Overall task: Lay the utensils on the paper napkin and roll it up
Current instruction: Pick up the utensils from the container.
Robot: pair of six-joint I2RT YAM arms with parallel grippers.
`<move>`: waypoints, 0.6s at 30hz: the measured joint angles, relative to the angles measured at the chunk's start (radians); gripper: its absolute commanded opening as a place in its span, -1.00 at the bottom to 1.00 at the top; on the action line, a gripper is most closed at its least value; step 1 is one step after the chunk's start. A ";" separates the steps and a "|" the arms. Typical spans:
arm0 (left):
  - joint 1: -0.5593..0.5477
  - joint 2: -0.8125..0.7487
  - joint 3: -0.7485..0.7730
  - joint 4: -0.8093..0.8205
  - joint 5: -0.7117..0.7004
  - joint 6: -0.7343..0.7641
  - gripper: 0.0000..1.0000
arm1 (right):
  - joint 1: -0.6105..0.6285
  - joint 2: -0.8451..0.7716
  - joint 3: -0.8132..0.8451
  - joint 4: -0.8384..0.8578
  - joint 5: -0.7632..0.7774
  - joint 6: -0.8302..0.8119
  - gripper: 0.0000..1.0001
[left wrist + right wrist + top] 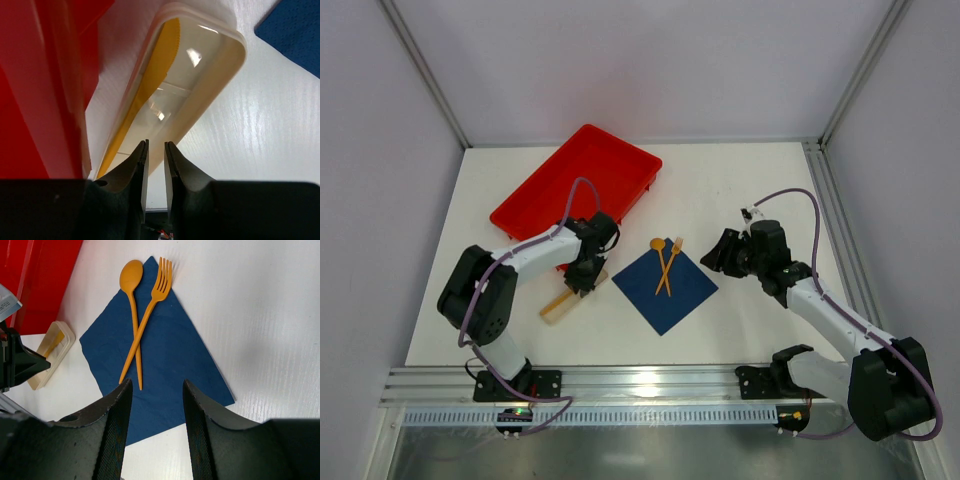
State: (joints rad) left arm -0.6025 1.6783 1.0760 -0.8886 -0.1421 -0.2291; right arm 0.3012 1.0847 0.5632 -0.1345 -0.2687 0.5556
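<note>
Fingers (137, 172) of my left gripper (155, 145) stand a narrow slit apart with nothing visible between them. They hang over the middle of a pale beige holder (220, 75), a shallow long piece with rounded corners. An orange knife (150, 80) with a serrated edge lies lengthwise inside it. The holder rests on the white table (760, 190), just beside the long edge of the red tray (40, 100), and one corner of the navy napkin (295, 35) shows off to the other side.

My right gripper (155, 385) has its fingers (117, 425) well apart and empty, poised off to the right of the napkin. The napkin lies flat like a diamond. On it the orange spoon (132, 305) and the orange fork (150, 310) cross low on their handles, and their heads reach to the far corner of the paper and a little beyond it.

From above, the napkin sits between my two arms near the middle of the table, and the red tray lies askew toward the far left. The tabletop is plain matt white with a soft glare. Pale grey walls close in on three sides, with slanting aluminium posts (420, 60) at the far corners. A slotted metal rail (650, 385) runs along the near edge, where my bases are bolted.
</note>
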 measured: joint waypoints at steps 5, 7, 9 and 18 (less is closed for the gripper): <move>-0.001 0.001 0.000 0.002 0.034 -0.002 -0.54 | -0.005 -0.012 0.000 -0.005 0.000 -0.002 -0.05; -0.001 0.000 0.000 0.002 0.048 -0.002 -0.54 | -0.005 -0.014 0.000 -0.005 0.000 -0.003 -0.06; -0.001 -0.003 0.000 0.002 0.049 -0.002 -0.55 | -0.007 -0.014 0.000 -0.008 0.000 -0.003 -0.05; -0.002 -0.005 0.001 -0.003 -0.013 0.022 -0.53 | -0.014 -0.032 0.000 -0.012 -0.001 -0.005 -0.06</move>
State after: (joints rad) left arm -0.6044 1.6737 1.0771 -0.8917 -0.1555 -0.2070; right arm 0.2867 1.0527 0.5632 -0.1463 -0.2699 0.5507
